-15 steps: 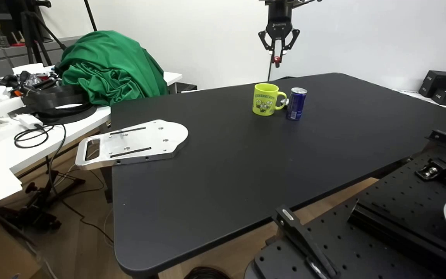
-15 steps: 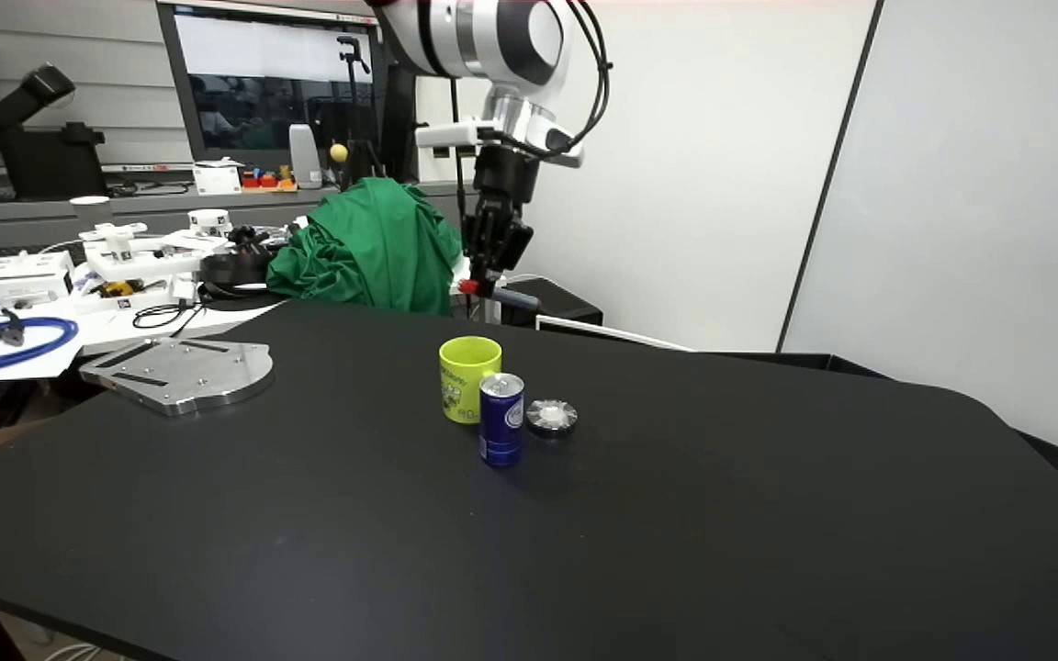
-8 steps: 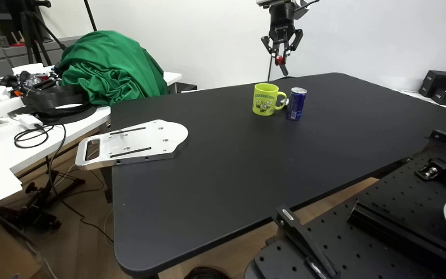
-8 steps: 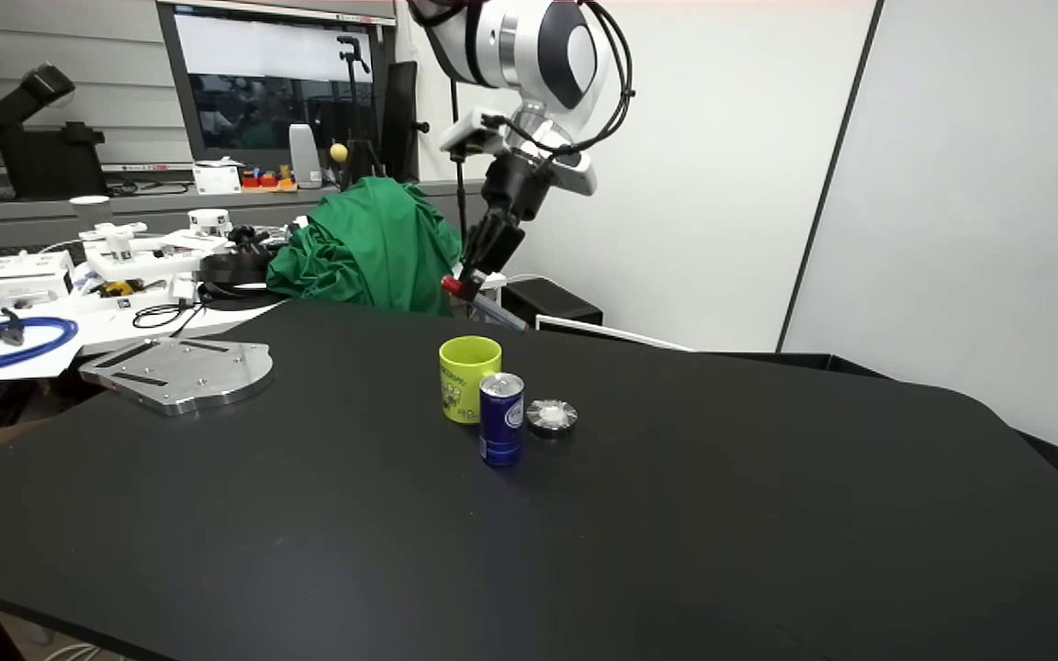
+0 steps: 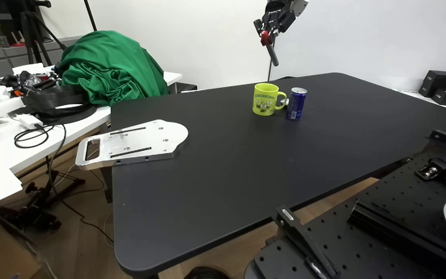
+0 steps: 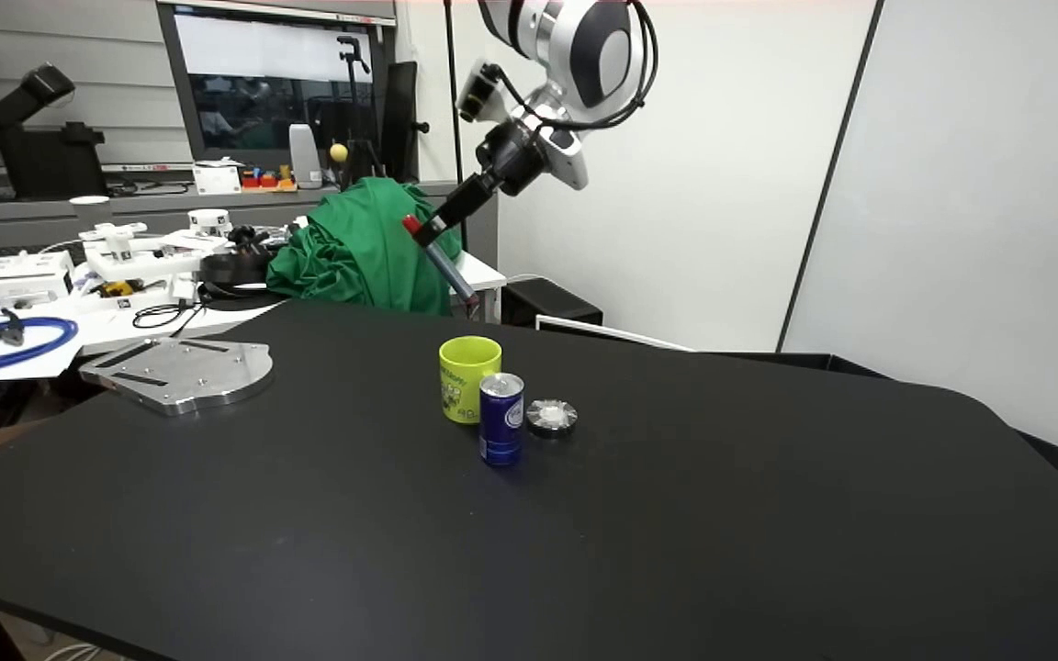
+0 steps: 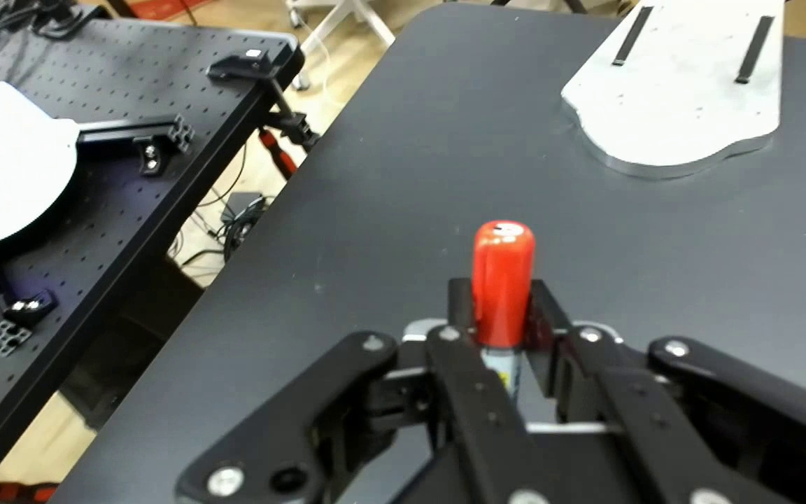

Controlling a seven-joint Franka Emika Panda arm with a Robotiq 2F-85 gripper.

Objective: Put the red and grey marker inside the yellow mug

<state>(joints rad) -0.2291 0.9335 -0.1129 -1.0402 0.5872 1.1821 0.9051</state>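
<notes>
My gripper point(image 5: 268, 37) is shut on the red and grey marker point(image 5: 272, 54), high above the far part of the table, also in an exterior view point(image 6: 426, 231). The marker point(image 6: 449, 268) is tilted, red end up and grey end down. In the wrist view the gripper point(image 7: 501, 315) has its fingers on both sides of the marker's red end point(image 7: 503, 280); most of the grey part is hidden behind it. The yellow mug point(image 5: 263, 101) stands upright on the table, also in an exterior view point(image 6: 463, 378), lower than the marker and apart from it. The mug is out of the wrist view.
A blue can point(image 5: 296, 104) stands close beside the mug, by its handle, also in an exterior view point(image 6: 500, 424). A small round disc point(image 6: 552, 418) lies by the can. A silver metal plate point(image 5: 141, 139) lies at a table edge. A green cloth point(image 5: 110, 66) is heaped beyond.
The gripper has tilted and risen, moving left in both exterior views. The marker in it has swung from nearly level to steeply slanted, grey end down. The mug and can have not moved.
</notes>
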